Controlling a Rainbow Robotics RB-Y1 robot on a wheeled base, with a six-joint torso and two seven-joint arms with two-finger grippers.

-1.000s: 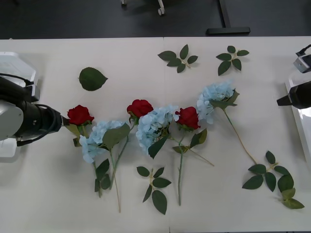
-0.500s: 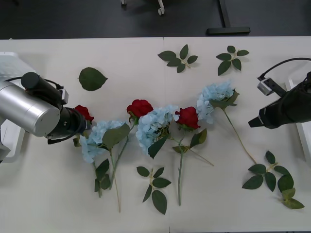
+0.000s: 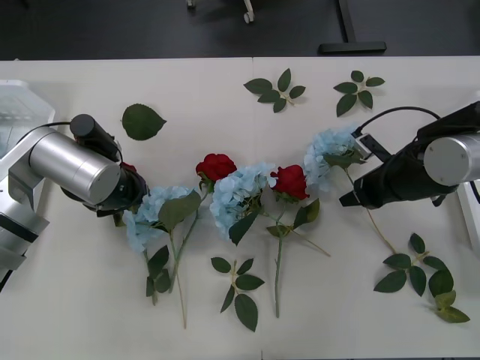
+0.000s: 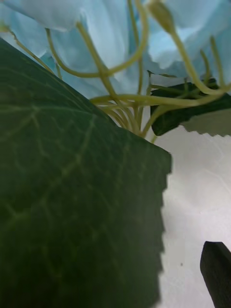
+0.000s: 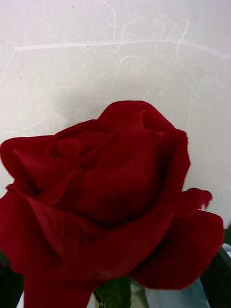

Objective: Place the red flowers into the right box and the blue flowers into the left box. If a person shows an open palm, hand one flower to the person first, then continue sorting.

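My left gripper point(image 3: 129, 189) is over the leftmost of the red flowers point(image 3: 128, 167), which is mostly hidden under the arm. In the left wrist view that rose point(image 5: 110, 192) sits close between the open fingers point(image 5: 219, 278). Two more red flowers point(image 3: 216, 166) point(image 3: 291, 181) lie mid-table among blue flowers point(image 3: 146, 217) point(image 3: 238, 193). My right gripper point(image 3: 348, 200) is open at the stem just below the rightmost blue flower point(image 3: 330, 152). Its pale head point(image 4: 115, 53) and a broad leaf point(image 4: 72, 207) show beside one black finger point(image 4: 219, 274). The left box point(image 3: 15, 109) and the right box point(image 3: 472, 221) sit at the table's ends.
Loose leaf sprigs lie at the back point(image 3: 276, 90) point(image 3: 357, 88), at the front middle point(image 3: 238, 289) and at the front right point(image 3: 424, 274). A single leaf point(image 3: 142, 121) lies behind the left arm. Long stems trail toward the table's front edge.
Both arms have swung inward from the table's ends. The left arm now covers the leftmost rose, and the right gripper has reached the rightmost blue flower's stem.
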